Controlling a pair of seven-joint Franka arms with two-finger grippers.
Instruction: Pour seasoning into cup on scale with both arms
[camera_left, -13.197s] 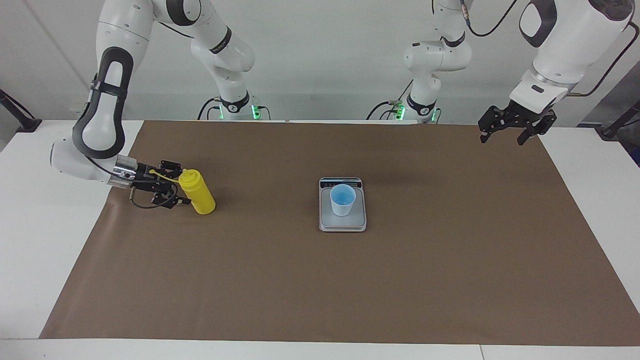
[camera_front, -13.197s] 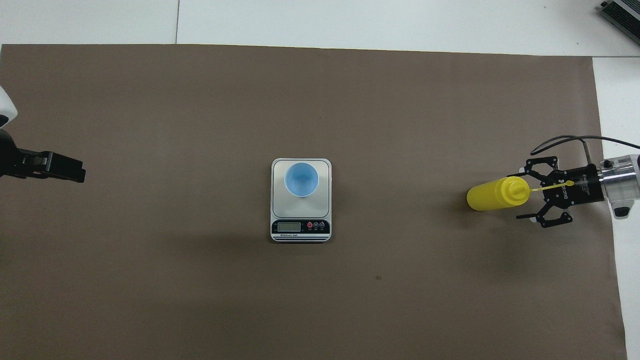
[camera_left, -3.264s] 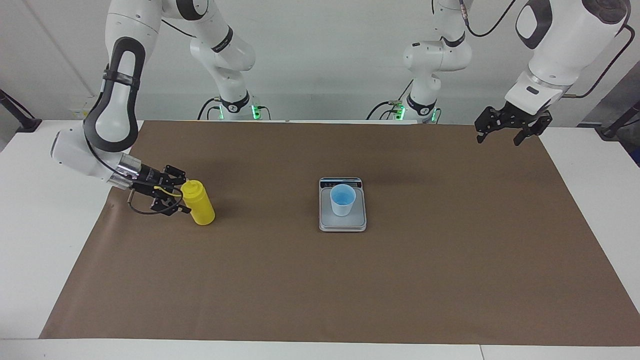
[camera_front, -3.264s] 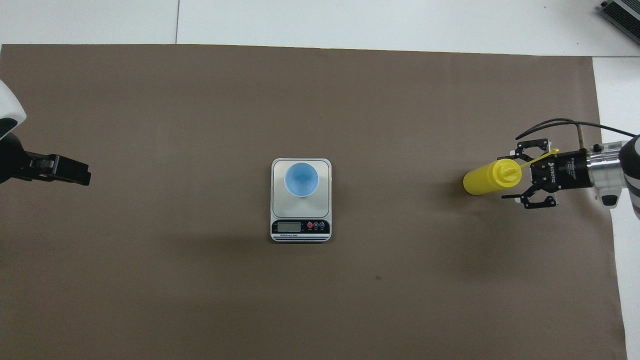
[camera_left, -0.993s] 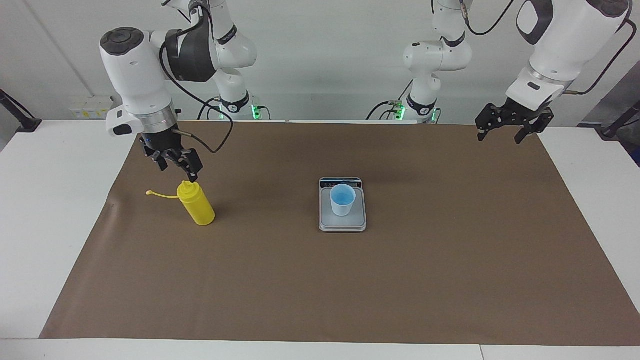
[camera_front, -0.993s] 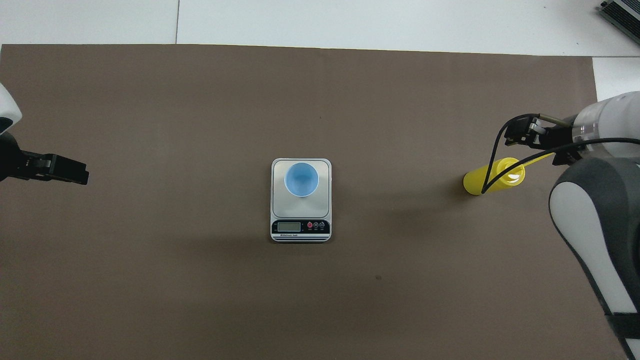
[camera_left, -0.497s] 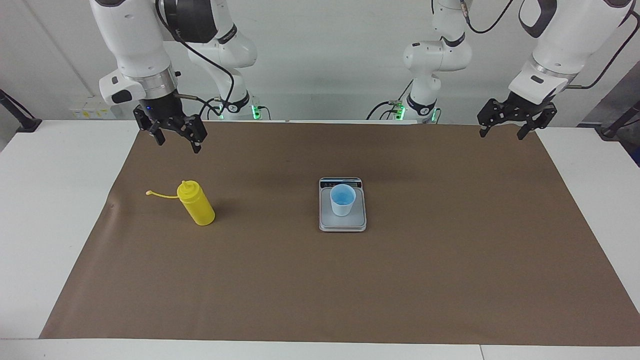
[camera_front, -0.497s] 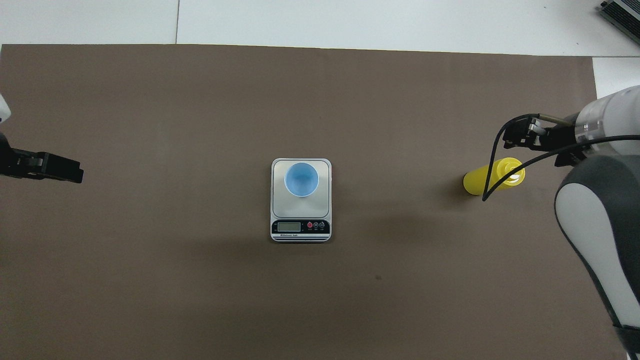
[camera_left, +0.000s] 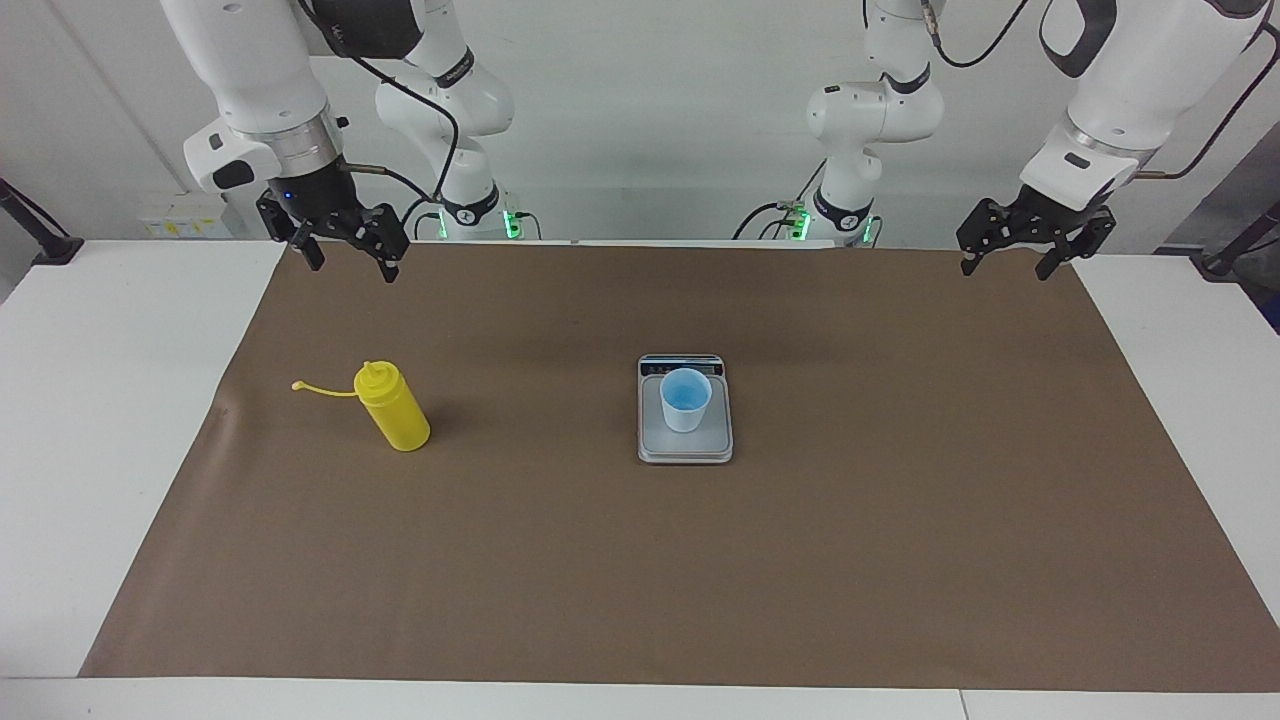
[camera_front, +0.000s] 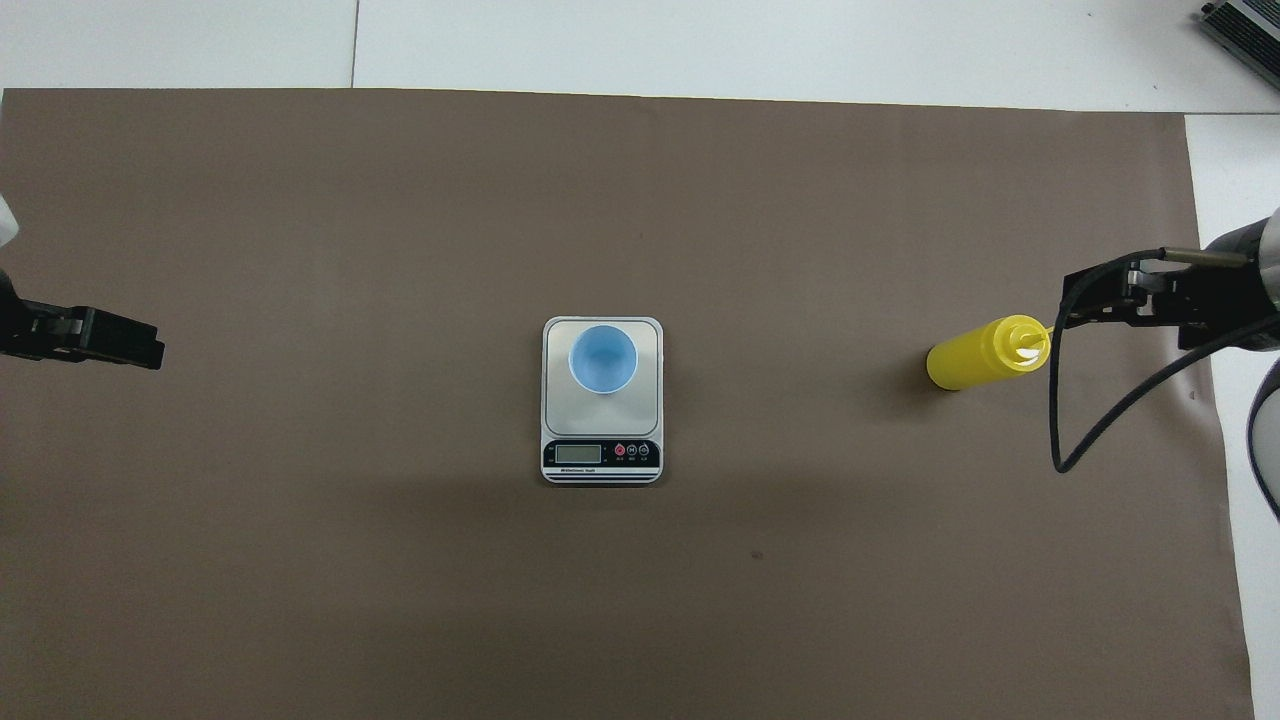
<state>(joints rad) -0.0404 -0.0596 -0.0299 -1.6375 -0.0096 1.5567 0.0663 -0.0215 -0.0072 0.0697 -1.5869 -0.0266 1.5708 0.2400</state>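
Seasoning (camera_left: 393, 408) stands upright toward the right arm's end, cap off, well apart from cup (camera_left: 685, 399) on scale (camera_left: 685, 445). Looks light, squeezable, slick; I'd grip mid-body gently. Right gripper (camera_left: 342, 243) spread wide, empty, above; left gripper (camera_left: 1033, 233) waits, spread too.

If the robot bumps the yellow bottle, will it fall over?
Probably, yes. The tall yellow plastic squeeze bottle stands on a narrow base, so a push near its cone nozzle would likely tip it, and being round it may then roll. Its thin cap strap hangs loose and looks floppy.
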